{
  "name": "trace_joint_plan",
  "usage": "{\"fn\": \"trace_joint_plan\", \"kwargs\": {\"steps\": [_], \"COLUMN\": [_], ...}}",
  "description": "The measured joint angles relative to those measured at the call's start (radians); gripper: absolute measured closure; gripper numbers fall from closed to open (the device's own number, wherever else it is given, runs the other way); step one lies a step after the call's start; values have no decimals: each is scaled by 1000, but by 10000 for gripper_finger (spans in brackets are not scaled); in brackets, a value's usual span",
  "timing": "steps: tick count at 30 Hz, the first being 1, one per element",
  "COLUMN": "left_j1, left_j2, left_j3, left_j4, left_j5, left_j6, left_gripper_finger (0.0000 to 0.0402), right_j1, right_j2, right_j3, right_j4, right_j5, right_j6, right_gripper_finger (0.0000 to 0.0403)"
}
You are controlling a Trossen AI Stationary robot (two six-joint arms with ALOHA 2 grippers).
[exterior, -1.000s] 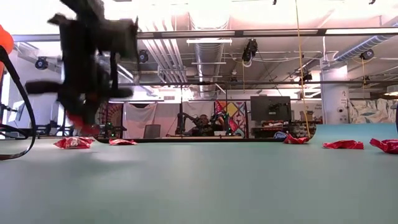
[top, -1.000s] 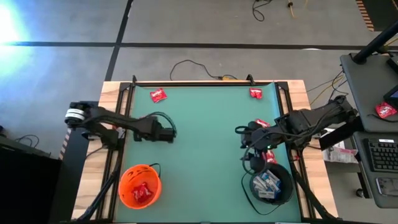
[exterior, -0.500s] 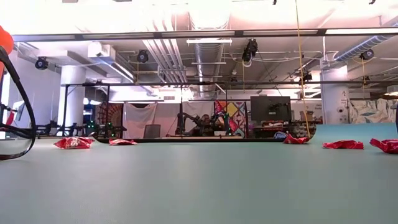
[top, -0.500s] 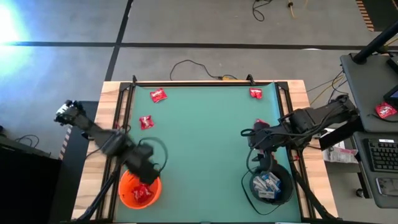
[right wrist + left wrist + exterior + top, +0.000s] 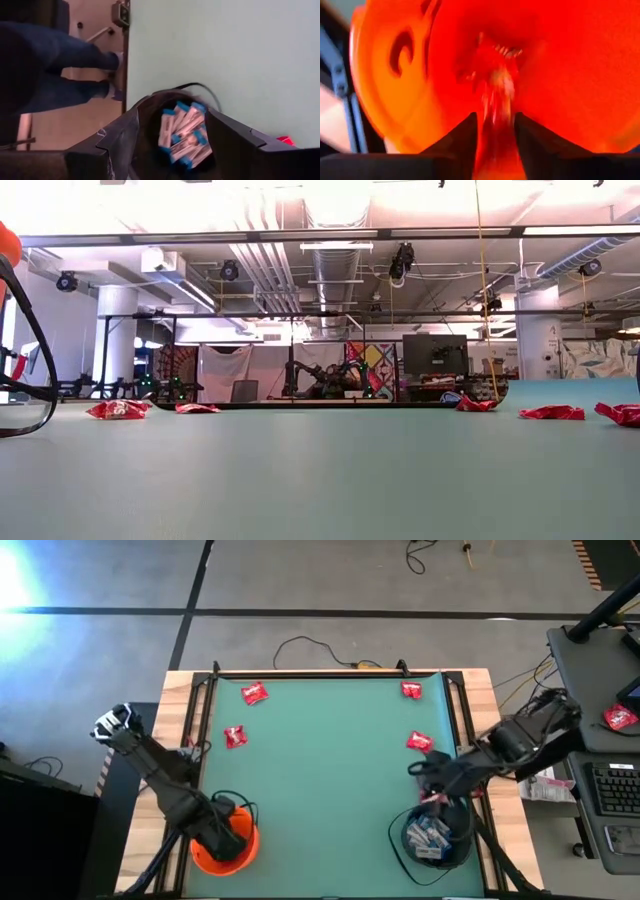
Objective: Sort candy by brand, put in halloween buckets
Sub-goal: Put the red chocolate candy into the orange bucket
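Five red candies [image 5: 235, 737] lie outside both buckets [image 5: 436, 837]

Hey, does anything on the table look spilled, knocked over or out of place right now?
Nothing stands out. The orange bucket and the black bucket both sit upright with candy inside. Five red candies lie loose on the green mat, still unsorted. One more red wrapper lies off the table on the side desk.

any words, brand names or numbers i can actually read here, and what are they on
None can be read.
Red candy wrappers on the table: print too small.
Blue-and-white candy in the black bucket: markings blurred.
Orange bucket: dark cut-out shape, no lettering.
Monitor in the room behind: dark, no text visible.
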Motion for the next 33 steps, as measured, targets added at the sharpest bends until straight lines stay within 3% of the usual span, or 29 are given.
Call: {"fn": "trace_joint_plan", "kwargs": {"steps": [3,6,8,13,17,20,26,29,33], "left_j1": [12,25,42,166,369,555,886,968,1037], "left_j2": [0,-1,-2,-4,-4,-4,-3,-13,-37], "left_j3": [0,75,138,255,263,199,-30,-139,-279], "left_j4": [-3,-10,-62,-325,-414,-405,-164,-24,183], "left_j5": [102,100,-8,-426,-534,-547,-495,-510,-499], "left_j6": [-16,15,23,-15,126,218,551,636,642], "left_gripper_finger": [248,216,202,189,191,192,188,179,159], "right_j1": [49,103,147,249,285,295,293,293,293], "right_j2": [-7,-17,-25,-29,-27,-25,-25,-24,-17], "right_j3": [0,16,31,45,47,44,43,43,43], "right_j4": [0,-2,4,11,33,54,97,126,176], "right_j5": [1,1,26,206,246,265,367,425,541], "right_j6": [48,105,129,210,256,264,258,252,192], "right_gripper_finger": [184,184,184,184,184,184,184,184,184]}}
